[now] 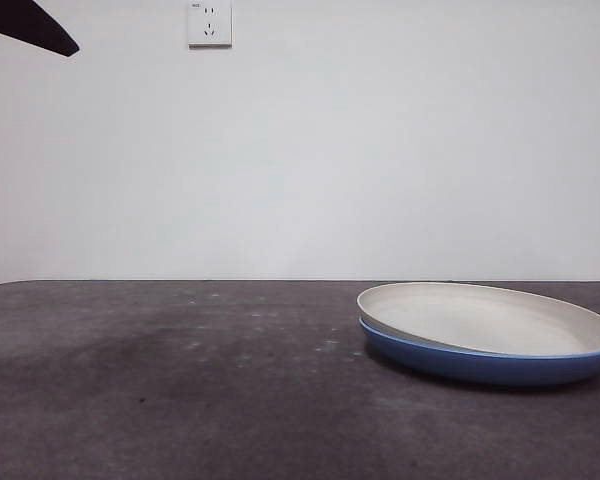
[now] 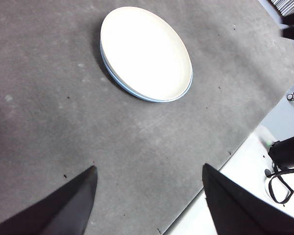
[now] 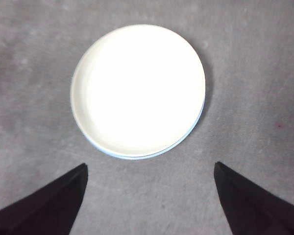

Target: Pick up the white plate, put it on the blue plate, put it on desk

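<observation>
The white plate (image 1: 485, 318) lies nested in the blue plate (image 1: 480, 364) on the desk (image 1: 180, 400), at the right of the front view. Only the blue plate's rim shows under it in the left wrist view (image 2: 118, 83) and in the right wrist view (image 3: 186, 139). The white plate fills the middle of the right wrist view (image 3: 137, 90) and lies far off in the left wrist view (image 2: 144, 51). My right gripper (image 3: 149, 196) is open and empty, high above the plates. My left gripper (image 2: 149, 196) is open and empty, high over bare desk, away from the plates.
A wall socket (image 1: 209, 23) sits on the white wall behind. A black arm tip (image 1: 35, 25) shows at the top left corner of the front view. The desk's edge (image 2: 220, 161) and black stands with cables (image 2: 284, 161) show in the left wrist view.
</observation>
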